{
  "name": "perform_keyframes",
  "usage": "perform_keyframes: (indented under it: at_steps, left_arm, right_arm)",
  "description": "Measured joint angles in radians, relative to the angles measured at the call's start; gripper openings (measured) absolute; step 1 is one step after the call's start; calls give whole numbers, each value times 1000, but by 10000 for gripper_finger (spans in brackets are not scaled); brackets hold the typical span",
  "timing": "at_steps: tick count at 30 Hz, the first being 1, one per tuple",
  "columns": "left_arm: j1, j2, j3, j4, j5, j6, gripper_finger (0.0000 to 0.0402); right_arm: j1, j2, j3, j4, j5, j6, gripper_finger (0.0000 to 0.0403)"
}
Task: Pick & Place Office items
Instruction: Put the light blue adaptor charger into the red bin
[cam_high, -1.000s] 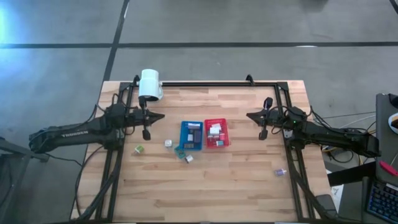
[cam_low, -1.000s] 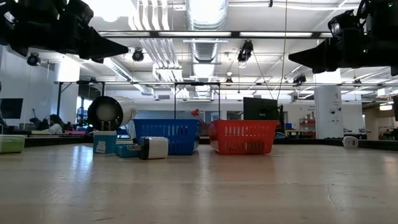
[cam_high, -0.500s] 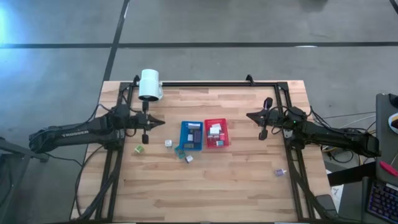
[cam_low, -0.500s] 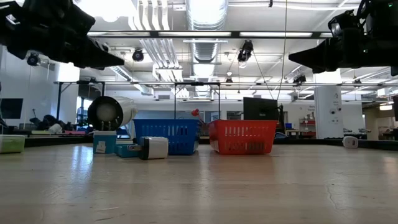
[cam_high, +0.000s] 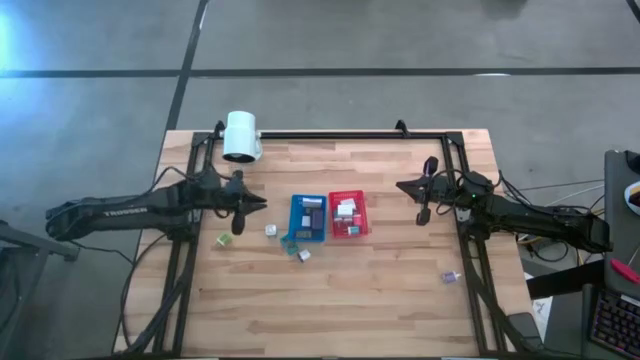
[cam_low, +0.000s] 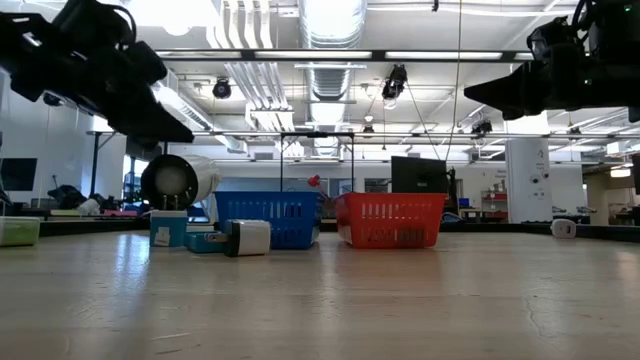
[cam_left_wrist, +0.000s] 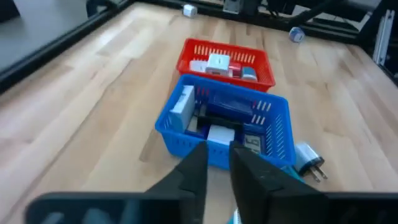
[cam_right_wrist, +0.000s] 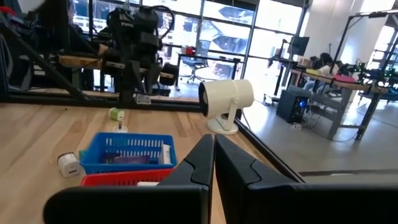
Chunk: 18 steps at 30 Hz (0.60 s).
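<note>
My left gripper (cam_high: 262, 204) hangs above the table left of the blue basket (cam_high: 308, 218), tipped nose-down toward it, slightly open with nothing between its fingers (cam_left_wrist: 217, 163). My right gripper (cam_high: 400, 186) waits level in the air right of the red basket (cam_high: 348, 214), shut and empty (cam_right_wrist: 213, 155). Both baskets hold small items. Loose office items rest on the wood: a green one (cam_high: 224, 240), a white cube (cam_high: 270, 231), a teal and white pair (cam_high: 300, 252) with a white plug (cam_left_wrist: 308, 158), and a purplish one (cam_high: 450, 276).
A big white lamp head (cam_high: 241, 136) stands at the far left corner. A black frame (cam_high: 350, 133) runs along the far edge and down both sides of the table. Bare wood (cam_high: 340, 300) lies along the near half.
My left gripper has sunk and tipped from level to nose-down, rolling a little, and has shifted slightly toward the near edge and the blue basket. The baskets and the loose items have stayed where they were.
</note>
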Motion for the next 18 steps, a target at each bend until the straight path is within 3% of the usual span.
perform_keyframes:
  at_steps: [11,18]
  left_arm:
    - [-95,150,0,-8,90,-23,222]
    - [-138,266,0,-8,74,42,283]
  right_arm:
    - [0,0,0,0,0,18,8]
    - [0,0,0,0,0,18,9]
